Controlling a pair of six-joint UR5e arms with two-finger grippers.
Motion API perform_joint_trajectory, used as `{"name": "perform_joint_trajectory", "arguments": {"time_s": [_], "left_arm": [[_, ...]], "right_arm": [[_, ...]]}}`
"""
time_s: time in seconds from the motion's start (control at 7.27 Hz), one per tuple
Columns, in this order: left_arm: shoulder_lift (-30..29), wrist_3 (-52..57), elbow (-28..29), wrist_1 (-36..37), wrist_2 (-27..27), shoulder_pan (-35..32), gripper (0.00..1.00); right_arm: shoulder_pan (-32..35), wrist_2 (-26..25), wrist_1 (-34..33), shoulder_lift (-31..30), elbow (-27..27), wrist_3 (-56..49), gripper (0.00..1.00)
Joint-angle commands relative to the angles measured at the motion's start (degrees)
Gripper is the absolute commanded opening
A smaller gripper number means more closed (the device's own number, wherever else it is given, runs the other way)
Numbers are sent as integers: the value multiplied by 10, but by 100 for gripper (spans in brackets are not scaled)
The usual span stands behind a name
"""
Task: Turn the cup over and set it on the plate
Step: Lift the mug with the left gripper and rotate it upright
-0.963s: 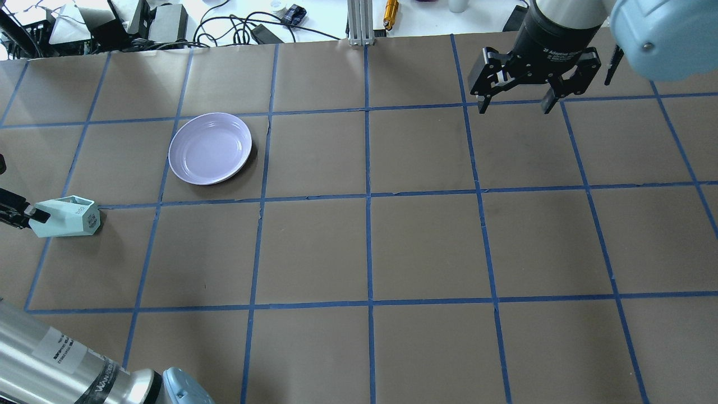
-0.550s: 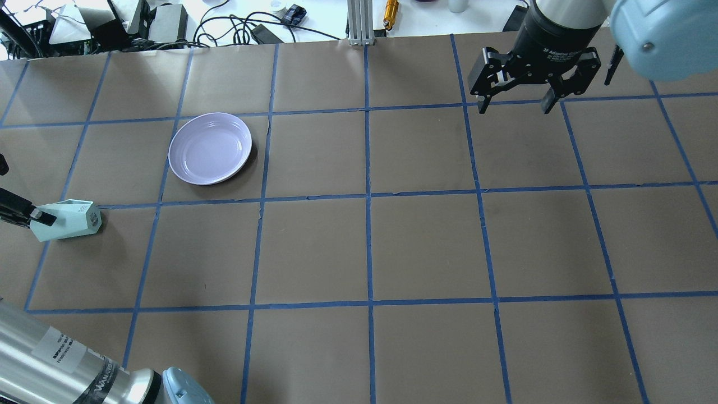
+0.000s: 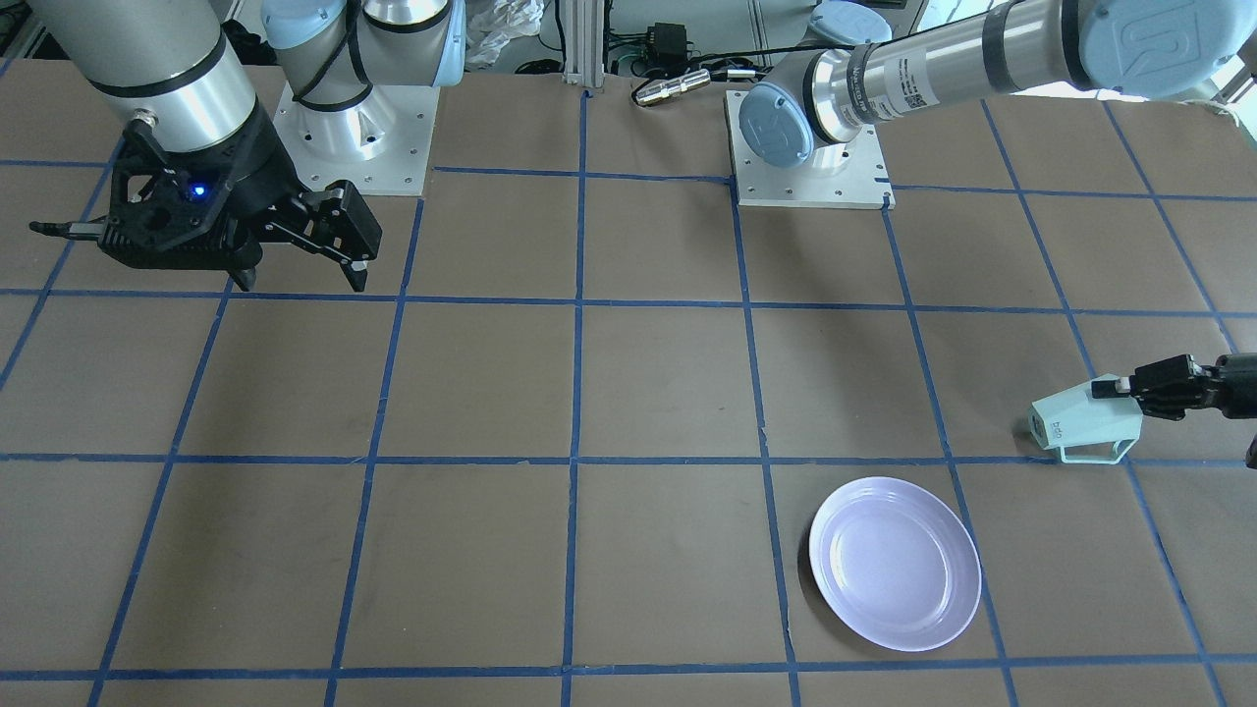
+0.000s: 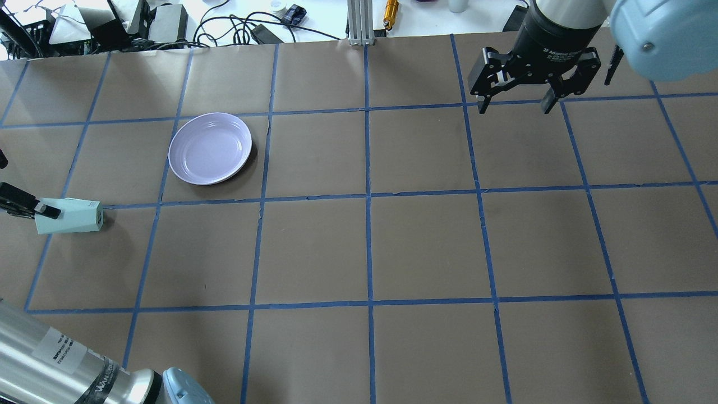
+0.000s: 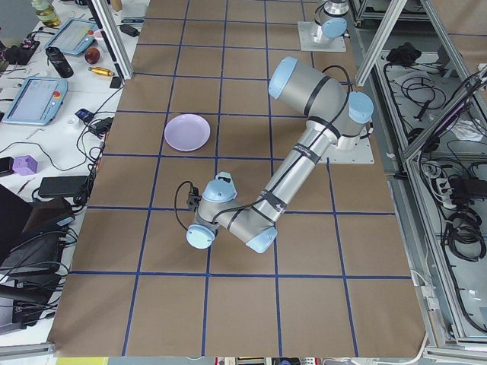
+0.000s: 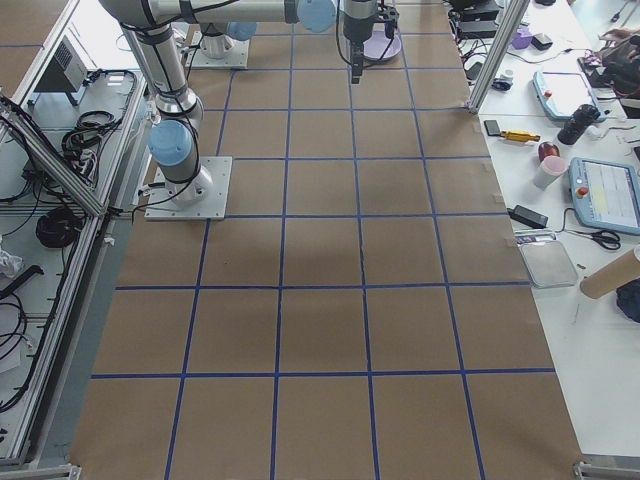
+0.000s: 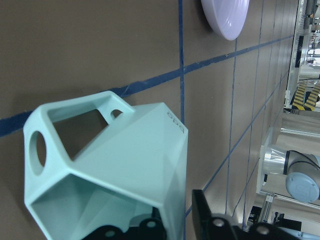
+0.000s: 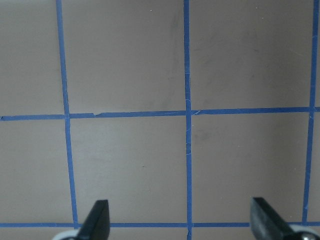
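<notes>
The mint-green cup [image 4: 70,216] lies sideways at the table's left edge, base toward the table middle, mouth toward my left gripper [image 4: 35,209]. In the front view the cup [image 3: 1085,425] has its handle on the camera's side. My left gripper [image 3: 1129,387] is closing on the cup's rim wall. In the left wrist view one finger is inside the cup [image 7: 110,160] and one outside. The lavender plate [image 4: 210,147] sits empty beyond and to the right of the cup; it also shows in the front view [image 3: 894,563]. My right gripper [image 4: 514,106] hangs open and empty over the far right.
The brown table carries a blue tape grid [image 4: 367,196]. An aluminium post [image 4: 359,22], cables and an orange tool [image 4: 391,11] lie past the far edge. The arm bases [image 3: 354,128] [image 3: 805,147] stand on the robot's side.
The left gripper has rolled the cup: its handle, seen on top before, has turned to the far side. The cup has not lifted. The right arm and the plate have not moved.
</notes>
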Motion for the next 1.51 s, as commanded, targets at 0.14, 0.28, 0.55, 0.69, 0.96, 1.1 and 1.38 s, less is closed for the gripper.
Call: {"name": "perform_joint_trajectory", "arguments": {"time_s": [0.14, 0.28, 0.55, 0.69, 0.96, 1.1, 1.38], "left_arm": [[13, 9, 1, -25, -23, -5, 0], [26, 8, 7, -37, -34, -12, 0], [52, -12, 36, -62, -26, -45, 0], [66, -63, 48, -69, -19, -60, 0], [109, -143, 55, -74, 17, -100, 0], [131, -188, 54, -75, 25, -124, 0], [173, -268, 47, -66, 38, -167, 0]], "right_arm": [[0, 0, 0, 0, 0, 0, 100], [0, 0, 0, 0, 0, 0, 100], [0, 0, 0, 0, 0, 0, 100], [0, 0, 0, 0, 0, 0, 100], [0, 0, 0, 0, 0, 0, 100], [0, 0, 0, 0, 0, 0, 100], [0, 0, 0, 0, 0, 1, 100]]}}
